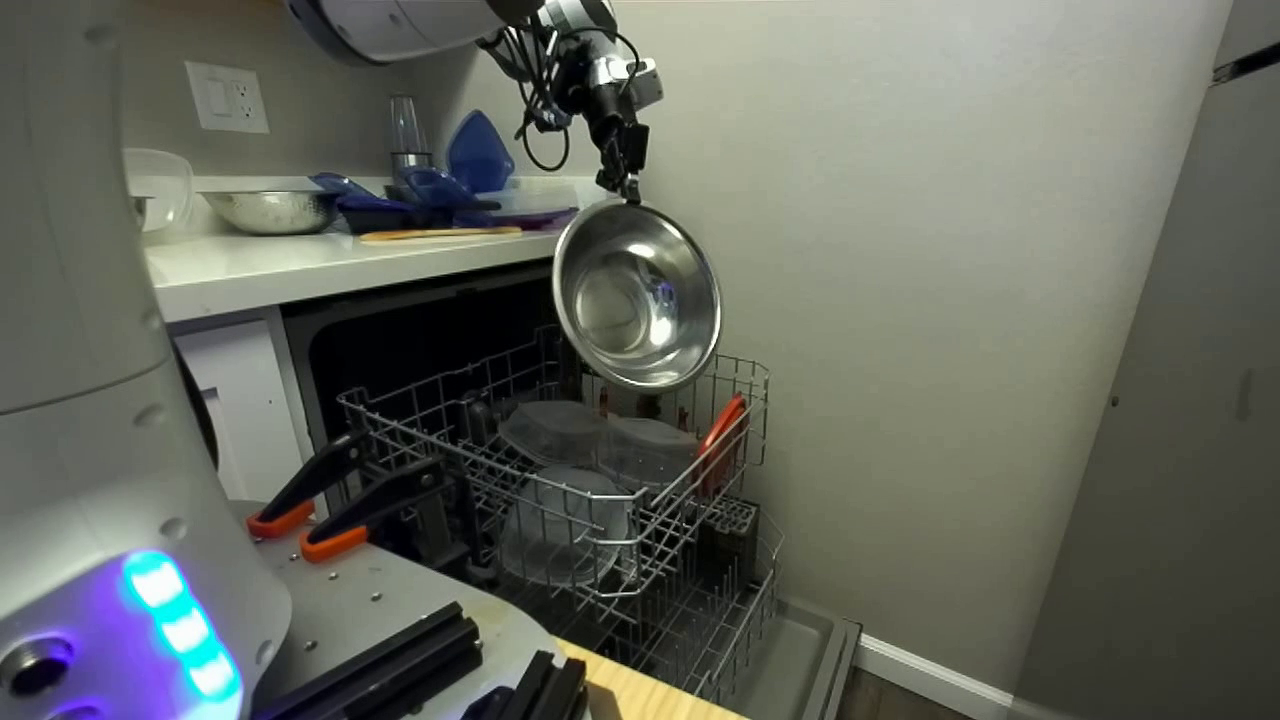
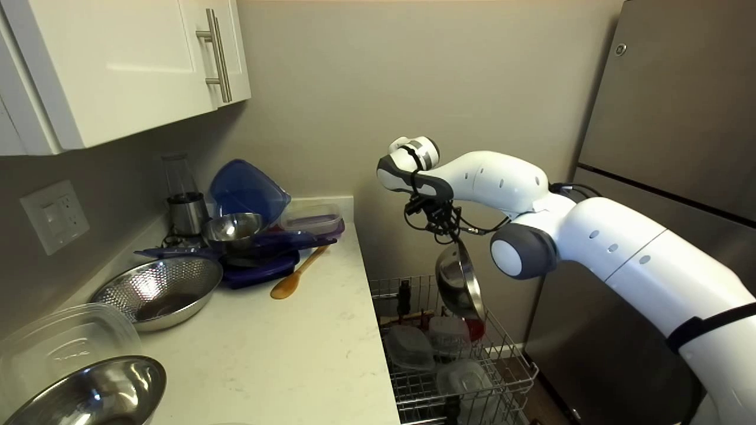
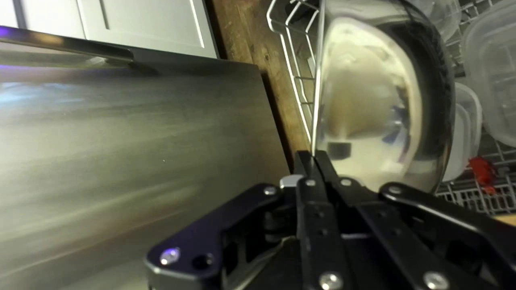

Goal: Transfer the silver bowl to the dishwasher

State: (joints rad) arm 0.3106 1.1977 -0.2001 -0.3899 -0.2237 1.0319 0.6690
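- Robotiq gripper (image 3: 313, 156) is pinching the rim of the silver bowl (image 1: 636, 297), its fingertips (image 3: 323, 164) standing nearly together with only the thin metal edge between them.
- Silver bowl is hanging tilted on its side beneath the gripper, above the upper rack (image 1: 612, 497) that is jutting from the dishwasher (image 1: 400, 345); the views are leaving unclear whether it is touching the wires.
- Inside that rack, clear plastic containers (image 1: 650, 450) are lying near a red-orange item (image 1: 722, 435), which is leaning by the side wires.
- Below, the lower rack (image 1: 740, 635) is holding a dark basket (image 1: 728, 540) with a gridded top.
- On the counter (image 2: 283, 360), a perforated metal bowl (image 2: 159, 292) is sitting between another steel bowl (image 2: 100, 389) and some blue plasticware (image 2: 260, 271); a clear plastic piece (image 2: 77, 336) is resting beside both bowls.
- Among the blue pieces, a small metal bowl (image 2: 234, 229) is resting, while a wooden spoon (image 2: 300, 273) is lying just beside them.
- Nearer the wall (image 2: 319, 118), a clear container (image 2: 313, 219) is sitting on a purple piece (image 2: 334, 230).
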